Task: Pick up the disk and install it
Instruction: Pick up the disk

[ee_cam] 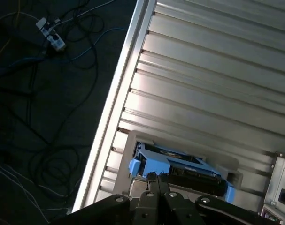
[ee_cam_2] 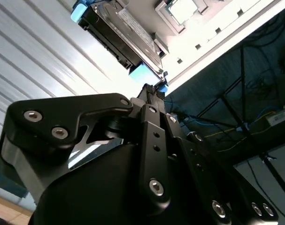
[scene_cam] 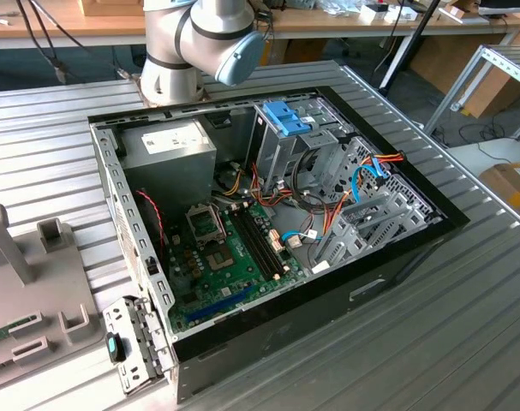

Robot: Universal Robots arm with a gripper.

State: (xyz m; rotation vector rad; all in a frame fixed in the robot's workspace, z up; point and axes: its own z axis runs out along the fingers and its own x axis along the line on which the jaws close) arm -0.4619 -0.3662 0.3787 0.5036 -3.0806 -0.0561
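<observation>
The disk is a dark grey drive with bright blue side rails. It lies in a light grey holder near the edge of the ribbed metal table. In the second wrist view the disk shows edge-on against the holder. My gripper has its black fingers drawn together. The same fingertips show beside a blue corner of the rail in the picture. I cannot tell whether any blue plastic is pinched between them.
The open computer case lies on the ribbed table, with a silver drive cage and blue clips at its far side. A grey fixture stands at the exterior view's left. Cables and a power strip lie on the floor beyond the table edge.
</observation>
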